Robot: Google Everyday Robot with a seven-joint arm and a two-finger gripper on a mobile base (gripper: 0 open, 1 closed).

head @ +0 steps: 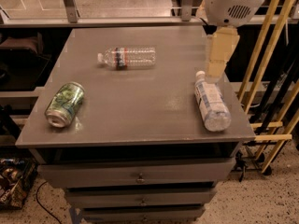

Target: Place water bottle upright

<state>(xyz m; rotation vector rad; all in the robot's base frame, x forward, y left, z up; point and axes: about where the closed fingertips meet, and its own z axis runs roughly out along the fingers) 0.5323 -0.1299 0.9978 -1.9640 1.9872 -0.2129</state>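
The water bottle [126, 57] is slim, clear and ribbed, with a white cap and a narrow red-and-blue label band. It lies on its side at the back middle of the grey table [140, 120], cap pointing left. My gripper [217, 66] hangs from the white arm housing [229, 3] over the table's right side. It is well to the right of the water bottle and just above the cap end of the fatter bottle. It holds nothing that I can see.
A fatter clear bottle with a white-blue label [212, 104] lies on its side near the right edge. A green drink can [64, 104] lies on its side at the front left. Yellow wooden poles [266, 55] lean beside the table's right side. Drawers [138, 176] are below.
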